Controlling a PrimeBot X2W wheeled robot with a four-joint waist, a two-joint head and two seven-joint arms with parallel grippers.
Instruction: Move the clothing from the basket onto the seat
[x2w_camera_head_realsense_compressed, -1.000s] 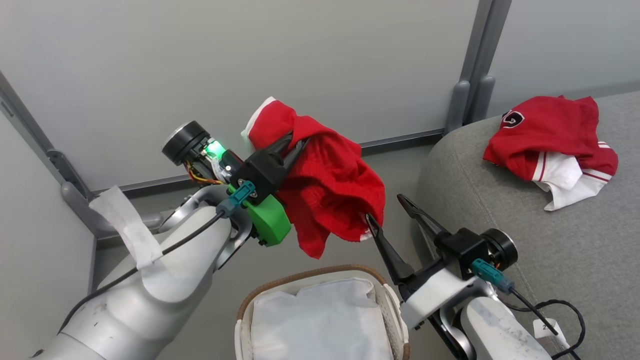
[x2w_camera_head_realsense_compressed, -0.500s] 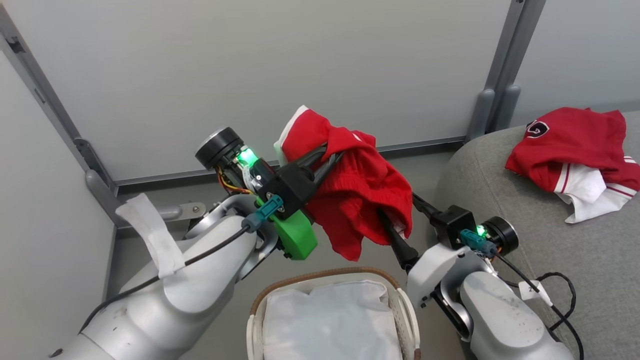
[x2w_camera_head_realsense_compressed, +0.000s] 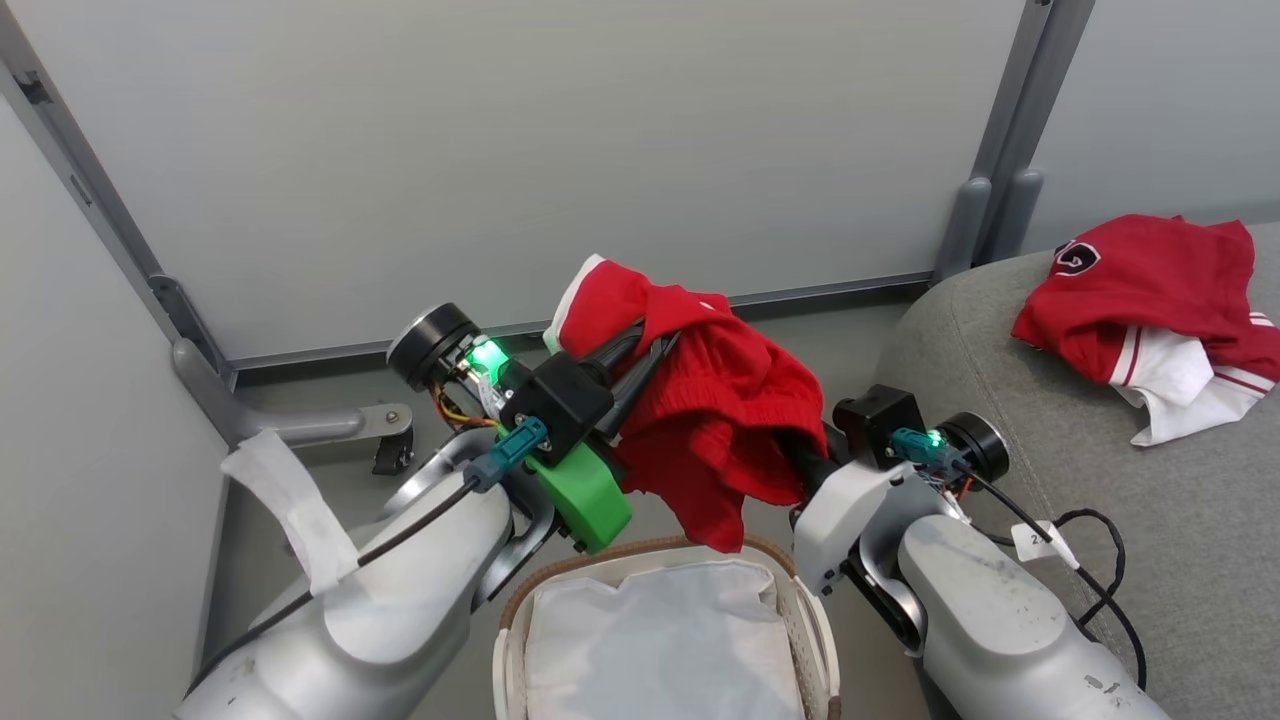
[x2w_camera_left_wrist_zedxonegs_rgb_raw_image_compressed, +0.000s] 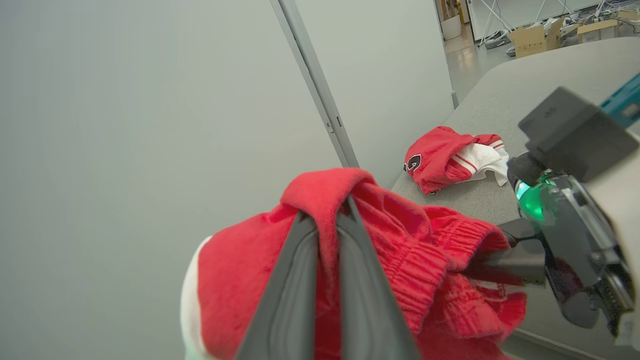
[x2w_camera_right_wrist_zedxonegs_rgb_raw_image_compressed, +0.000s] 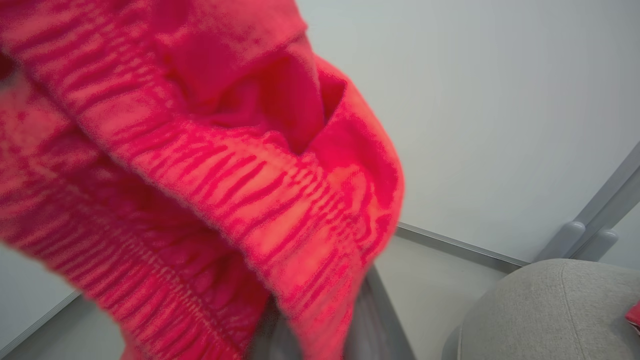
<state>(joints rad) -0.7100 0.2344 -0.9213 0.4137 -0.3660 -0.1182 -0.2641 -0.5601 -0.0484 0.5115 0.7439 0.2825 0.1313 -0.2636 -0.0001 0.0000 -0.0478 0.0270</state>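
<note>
Both tools, your left gripper (x2w_camera_head_realsense_compressed: 655, 345) and right gripper (x2w_camera_head_realsense_compressed: 805, 465), are clamped on the red shorts (x2w_camera_head_realsense_compressed: 720, 420) hanging above the basket (x2w_camera_head_realsense_compressed: 640, 552) (liner (x2w_camera_head_realsense_compressed: 650, 640) bare, jersey (x2w_camera_head_realsense_compressed: 1150, 290) lying on the seat (x2w_camera_head_realsense_compressed: 1100, 450)), so you're mid-carry: swing right over the seat, then release.

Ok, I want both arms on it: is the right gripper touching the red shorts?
Touching. The left wrist view shows the right gripper closed on the shorts, with no gap.

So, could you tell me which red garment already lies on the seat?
The red jersey with the logo patch and white trim; the red shorts hang above the basket.
</note>
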